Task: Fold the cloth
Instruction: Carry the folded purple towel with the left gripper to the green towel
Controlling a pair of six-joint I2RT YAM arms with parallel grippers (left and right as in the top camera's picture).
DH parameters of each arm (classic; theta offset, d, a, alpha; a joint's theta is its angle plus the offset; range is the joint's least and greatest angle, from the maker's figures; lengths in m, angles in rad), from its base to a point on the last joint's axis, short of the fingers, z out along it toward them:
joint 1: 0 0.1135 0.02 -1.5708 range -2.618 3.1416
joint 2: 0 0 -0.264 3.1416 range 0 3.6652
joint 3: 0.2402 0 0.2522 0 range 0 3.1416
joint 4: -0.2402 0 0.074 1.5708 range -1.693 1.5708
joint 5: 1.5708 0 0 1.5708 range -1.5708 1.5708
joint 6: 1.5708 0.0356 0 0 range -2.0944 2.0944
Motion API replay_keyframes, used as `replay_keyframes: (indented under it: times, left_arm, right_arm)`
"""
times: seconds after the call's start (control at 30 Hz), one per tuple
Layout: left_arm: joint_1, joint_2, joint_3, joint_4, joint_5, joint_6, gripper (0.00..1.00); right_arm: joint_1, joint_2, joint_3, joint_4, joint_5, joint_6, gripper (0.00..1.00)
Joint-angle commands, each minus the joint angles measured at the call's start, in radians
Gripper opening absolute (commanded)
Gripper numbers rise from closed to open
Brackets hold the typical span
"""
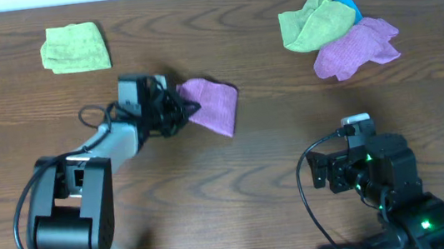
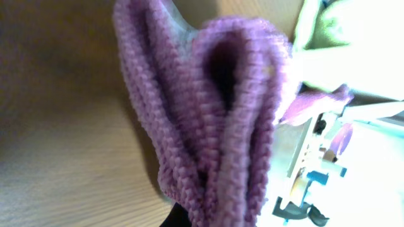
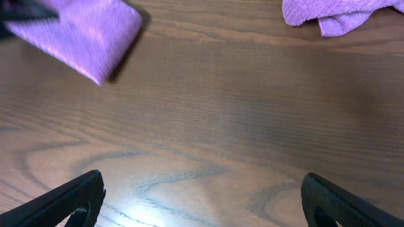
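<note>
The cloth [image 1: 213, 104] is a lilac-purple towel, folded into a small rectangle at the middle of the table. My left gripper [image 1: 184, 109] is shut on its left edge. The left wrist view is filled by the cloth's [image 2: 208, 120] bunched folds, pinched close to the camera. In the right wrist view the cloth [image 3: 85, 34] lies at the upper left. My right gripper [image 1: 341, 174] stands open at the front right, well apart from the cloth, its fingers [image 3: 72, 200] wide over bare wood with nothing between them.
A light green cloth [image 1: 75, 47] lies at the back left. At the back right a green cloth [image 1: 315, 20] over a blue one [image 1: 346, 1] sits beside a second purple cloth [image 1: 358, 49], also seen as purple cloth [image 3: 331, 14] from the right wrist.
</note>
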Motion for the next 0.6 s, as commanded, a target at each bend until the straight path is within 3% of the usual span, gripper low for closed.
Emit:
replay_keyframes:
  times: [0.0,0.13,0.27,0.47,0.57]
  left_arm:
    - [0.037,-0.001,0.168,-0.087,-0.012,0.016,0.06]
    - [0.088,-0.001,0.411,-0.317,-0.134,0.095,0.06]
    - [0.132,-0.001,0.586,-0.442,-0.302,0.171,0.06]
    - [0.163,0.010,0.660,-0.418,-0.489,0.219,0.06]
    - [0.175,0.051,0.661,-0.368,-0.500,0.228,0.06]
  right_arm:
    - [-0.009,-0.001,-0.005,-0.001,0.014,0.018,0.99]
    - [-0.009,-0.001,-0.005,-0.001,0.014,0.018,0.99]
    - [-0.009,-0.001,-0.005,-0.001,0.014,0.018,0.99]
    - [-0.009,-0.001,-0.005,-0.001,0.014,0.018,0.99]
    - [-0.009,-0.001,-0.005,-0.001,0.014,0.018,0.99]
